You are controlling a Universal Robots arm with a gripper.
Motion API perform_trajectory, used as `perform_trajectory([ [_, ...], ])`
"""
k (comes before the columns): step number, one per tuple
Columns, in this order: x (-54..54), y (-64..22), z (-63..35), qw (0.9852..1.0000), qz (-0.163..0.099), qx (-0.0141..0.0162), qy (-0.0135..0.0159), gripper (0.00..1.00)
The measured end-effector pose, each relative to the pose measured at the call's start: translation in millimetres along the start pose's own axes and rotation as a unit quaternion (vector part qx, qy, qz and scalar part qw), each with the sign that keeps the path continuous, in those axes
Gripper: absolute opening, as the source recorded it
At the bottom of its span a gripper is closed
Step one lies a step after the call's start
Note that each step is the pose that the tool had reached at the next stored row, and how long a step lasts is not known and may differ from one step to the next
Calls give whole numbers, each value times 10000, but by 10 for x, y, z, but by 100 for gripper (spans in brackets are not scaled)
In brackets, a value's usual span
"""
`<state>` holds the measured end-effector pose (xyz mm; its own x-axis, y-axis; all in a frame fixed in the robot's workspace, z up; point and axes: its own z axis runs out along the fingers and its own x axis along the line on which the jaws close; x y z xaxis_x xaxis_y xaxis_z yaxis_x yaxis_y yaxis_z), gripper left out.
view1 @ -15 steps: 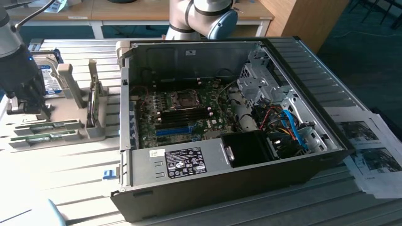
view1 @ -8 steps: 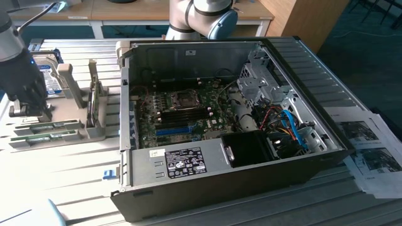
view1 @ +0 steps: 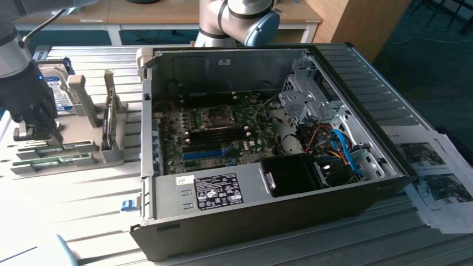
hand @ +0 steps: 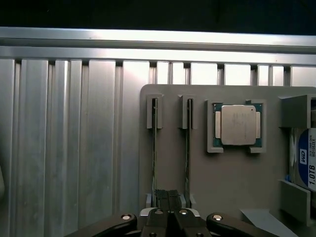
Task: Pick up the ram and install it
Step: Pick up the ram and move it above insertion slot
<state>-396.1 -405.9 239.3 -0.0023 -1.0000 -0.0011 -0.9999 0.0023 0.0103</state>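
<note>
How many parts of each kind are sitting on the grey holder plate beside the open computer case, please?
Long thin green ram sticks, standing on edge in slots: 2
Square silver processor chip: 1
Hard drive with a blue-and-white label: 1
Expansion card standing in its holder: 1
Total: 5
</note>
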Motion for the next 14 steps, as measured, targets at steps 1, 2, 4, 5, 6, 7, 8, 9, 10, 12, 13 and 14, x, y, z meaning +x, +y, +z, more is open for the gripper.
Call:
perform_trajectory([
  [1, 0, 0, 4, 10000, 0, -1, 0, 10],
  [2, 0, 0, 4, 10000, 0, -1, 0, 10],
  [4, 0, 0, 4, 10000, 0, -1, 0, 10],
  [5, 0, 0, 4, 10000, 0, -1, 0, 10],
  [6, 4, -1, 5, 10000, -1, 0, 0, 10],
  [7, 11, -1, 6, 10000, -1, 1, -1, 10],
  [8, 18, -1, 5, 10000, 0, 0, 0, 10],
  [9, 24, -1, 5, 10000, 0, 0, 0, 10],
  [10, 31, -1, 5, 10000, 0, 0, 0, 10],
  [12, 41, -1, 5, 10000, 0, 0, 0, 10],
  [13, 45, -1, 4, 10000, 0, -1, 0, 10],
  [14, 45, 0, 4, 10000, 1, -1, 0, 10],
])
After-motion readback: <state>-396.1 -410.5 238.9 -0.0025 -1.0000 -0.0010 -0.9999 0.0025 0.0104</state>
